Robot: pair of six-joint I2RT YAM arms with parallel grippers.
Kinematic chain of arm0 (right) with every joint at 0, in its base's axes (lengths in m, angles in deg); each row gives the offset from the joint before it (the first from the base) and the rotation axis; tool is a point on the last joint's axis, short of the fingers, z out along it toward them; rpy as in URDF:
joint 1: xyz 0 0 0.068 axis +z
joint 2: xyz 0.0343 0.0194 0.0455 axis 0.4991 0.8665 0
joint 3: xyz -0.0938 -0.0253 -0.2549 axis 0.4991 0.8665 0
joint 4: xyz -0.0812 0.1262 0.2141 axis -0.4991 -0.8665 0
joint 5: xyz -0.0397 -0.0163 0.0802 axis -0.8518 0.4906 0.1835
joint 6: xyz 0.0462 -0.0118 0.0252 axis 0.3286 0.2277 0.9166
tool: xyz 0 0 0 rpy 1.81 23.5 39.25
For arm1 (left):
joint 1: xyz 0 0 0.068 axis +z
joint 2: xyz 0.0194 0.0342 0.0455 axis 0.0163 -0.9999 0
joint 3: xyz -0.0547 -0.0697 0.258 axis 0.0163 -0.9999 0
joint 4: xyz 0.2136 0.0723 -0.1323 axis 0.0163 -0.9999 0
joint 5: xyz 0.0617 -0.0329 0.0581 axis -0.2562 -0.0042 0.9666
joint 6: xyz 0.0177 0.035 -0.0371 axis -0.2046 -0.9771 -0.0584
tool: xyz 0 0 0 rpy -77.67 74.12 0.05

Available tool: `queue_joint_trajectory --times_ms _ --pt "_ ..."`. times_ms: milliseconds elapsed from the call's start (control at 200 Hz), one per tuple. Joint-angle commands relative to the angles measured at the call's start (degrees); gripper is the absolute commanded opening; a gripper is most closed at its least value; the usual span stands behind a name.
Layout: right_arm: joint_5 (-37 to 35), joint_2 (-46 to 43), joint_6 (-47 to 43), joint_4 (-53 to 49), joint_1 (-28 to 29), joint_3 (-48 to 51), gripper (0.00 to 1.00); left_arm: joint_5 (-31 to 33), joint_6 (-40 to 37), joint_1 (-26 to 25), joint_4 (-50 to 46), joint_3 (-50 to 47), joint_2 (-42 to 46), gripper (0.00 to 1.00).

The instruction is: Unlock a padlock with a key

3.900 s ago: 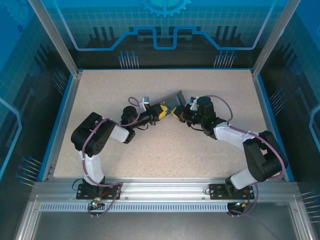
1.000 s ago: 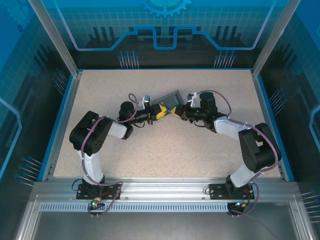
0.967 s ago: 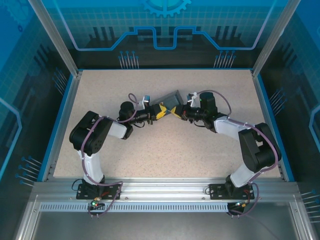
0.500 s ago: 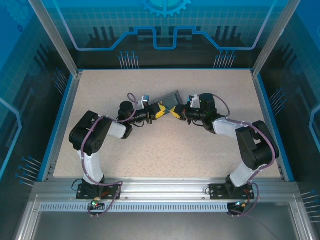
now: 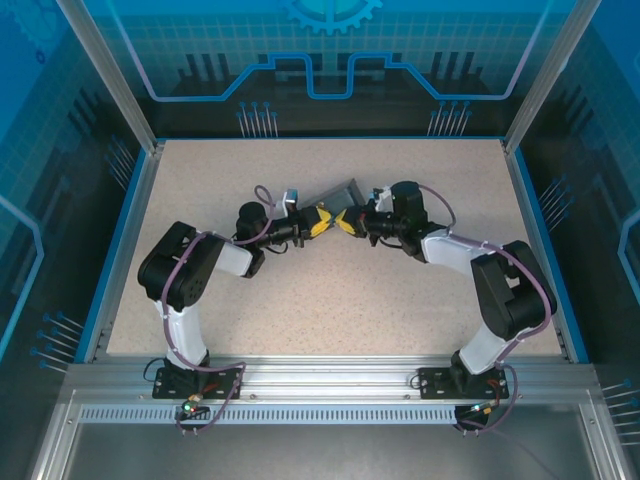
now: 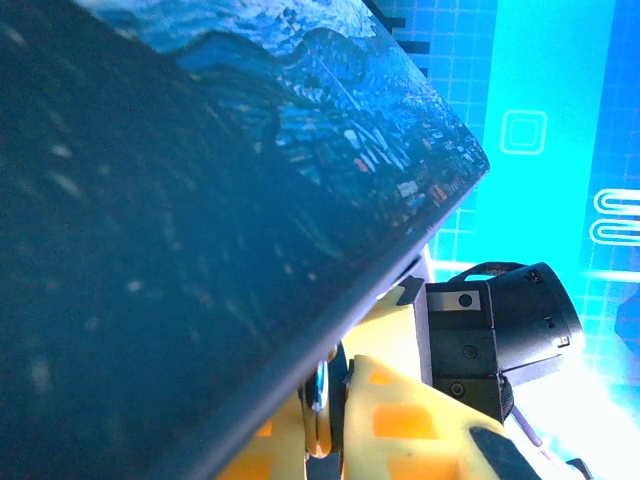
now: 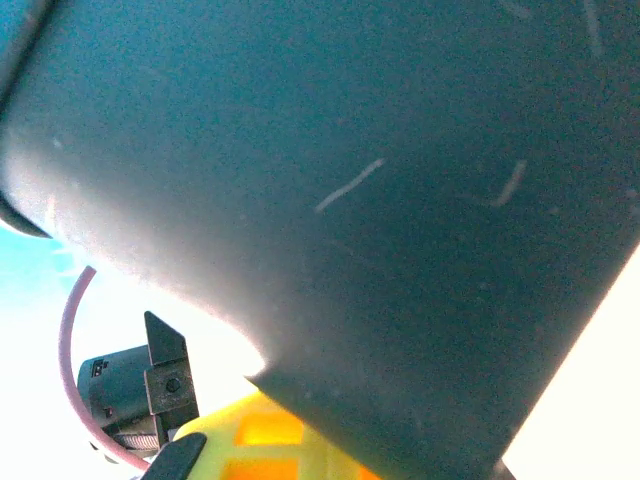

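Yellow-tipped, the left gripper [image 5: 321, 221] and right gripper [image 5: 346, 222] meet tip to tip at the middle of the worktop [image 5: 300, 300], just beside the dark box [image 5: 338, 196], both closed narrow. The left wrist view shows a thin metal sliver [image 6: 318, 400] sitting between yellow fingers [image 6: 400, 425]; key or padlock, I cannot tell.

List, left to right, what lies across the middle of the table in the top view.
left arm → left pincer → right pincer → right arm. The box overlaps both pincers, so it is left out.
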Motion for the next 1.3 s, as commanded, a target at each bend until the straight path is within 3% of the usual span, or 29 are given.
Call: queue_joint_trajectory --times_ms 0,230,440,740,975,1115,1296 --pt "-2.5 2.5 -0.8 -1.3 2.9 -3.2 0.00 -7.0 0.1 -2.2 9.1 3.2 1.1 0.00" --pt "-3.4 3.8 -2.5 -3.4 4.2 -6.7 0.00 -6.1 0.3 -2.3 9.1 2.7 0.9 0.00" --pt "-4.6 2.4 -4.6 -6.3 4.0 -7.4 0.01 -1.0 1.0 -2.0 9.1 0.2 0.5 0.00" --pt "-5.1 -0.2 -6.6 -8.3 1.9 -6.4 0.41 4.4 1.9 -0.7 9.1 -1.9 -1.8 0.00" --pt "-5.0 -6.1 -12.0 -14.6 0.3 -4.4 0.82 5.1 1.4 0.1 9.1 -1.7 -2.6 0.00" --pt "-6.2 -11.8 -20.2 -24.4 -1.2 -4.2 0.86 4.9 0.6 0.7 8.5 -1.6 -2.4 0.00" --pt "-8.7 -14.3 -39.5 -39.7 -1.3 -10.1 0.83 4.5 -1.3 1.1 6.3 -1.6 -2.3 0.00"
